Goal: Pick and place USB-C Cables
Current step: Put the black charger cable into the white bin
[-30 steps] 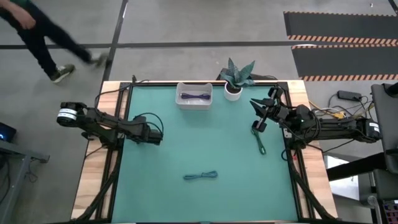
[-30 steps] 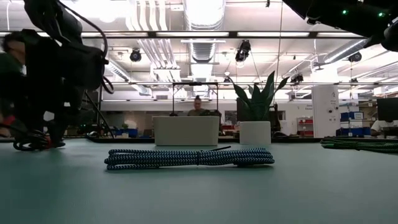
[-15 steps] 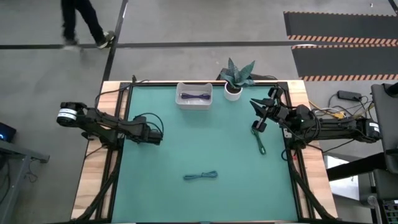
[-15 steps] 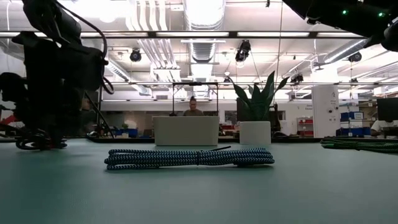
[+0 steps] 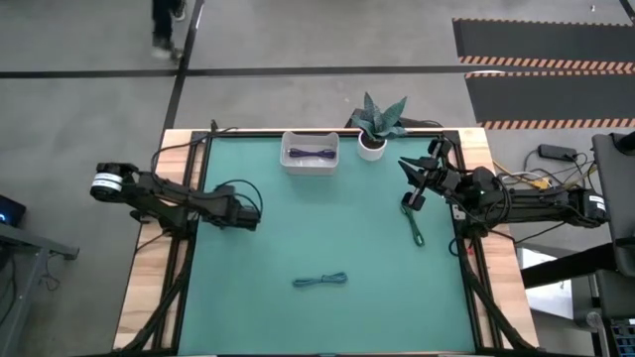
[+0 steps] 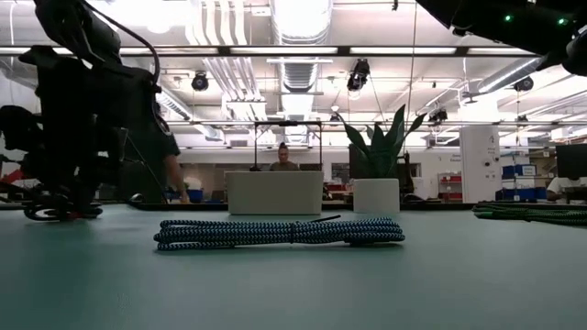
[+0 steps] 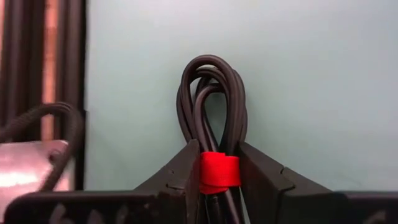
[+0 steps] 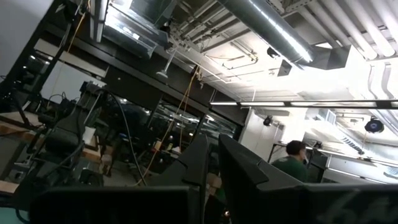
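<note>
High view, from the left: the left claw (image 5: 248, 215) lies low at the left edge of the green surface (image 5: 327, 248); its wrist view shows both fingers (image 7: 180, 174) pressed against a red band around a looped black cable, so it is closed on that. Toward the far edge sits a white tray (image 5: 310, 152) holding the dark blue cable (image 5: 313, 152), with a potted plant (image 5: 377, 124) just beside it at the far right. The teal-blue cable (image 5: 319, 281) lies alone near the front edge, with bare mat all around it. The green cable (image 5: 416, 224) lies close to the right edge, its far end by the right claw (image 5: 414, 181), which is raised and pointing up, fingers (image 8: 199, 162) nearly together with nothing between them. No writing is legible.
</note>
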Controlling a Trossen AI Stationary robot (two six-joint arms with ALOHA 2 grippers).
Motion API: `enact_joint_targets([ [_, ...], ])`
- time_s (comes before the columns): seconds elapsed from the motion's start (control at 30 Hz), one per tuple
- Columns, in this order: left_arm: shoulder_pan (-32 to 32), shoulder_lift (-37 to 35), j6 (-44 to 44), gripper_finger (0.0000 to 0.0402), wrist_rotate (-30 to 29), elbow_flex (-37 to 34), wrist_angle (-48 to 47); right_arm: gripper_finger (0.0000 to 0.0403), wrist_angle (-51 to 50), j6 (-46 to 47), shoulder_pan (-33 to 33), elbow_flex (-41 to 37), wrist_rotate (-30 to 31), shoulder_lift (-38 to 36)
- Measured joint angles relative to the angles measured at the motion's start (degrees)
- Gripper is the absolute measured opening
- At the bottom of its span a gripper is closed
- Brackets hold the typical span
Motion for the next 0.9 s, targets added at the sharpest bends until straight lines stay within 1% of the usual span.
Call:
enact_joint_targets([
  [0.1,0.0,-0.02,1.78,0.0078,0.59,2.09,0.06,0.0031,-0.02,-0.01,0.0,0.0,0.0,-0.01],
  [0.27,-0.01,-0.09,8.67,0.0078,0.24,7.59,0.27,0.0031,-0.02,0.02,-0.02,0.0,0.0,-0.02],
  [0.63,-0.01,-0.09,25.19,0.0077,-4.06,21.27,1.0,0.0031,-0.97,2.54,0.0,0.02,0.0,-0.07],
  [0.73,0.0,-0.09,30.71,0.0077,-4.6,23.96,3.67,0.0031,-1.49,3.67,0.0,0.02,-0.02,-0.1],
  [0.9,0.16,0.19,43.81,0.0077,-5.23,27.22,11.98,0.0031,-2.89,5.39,0.0,0.01,-0.11,-1.02],
])
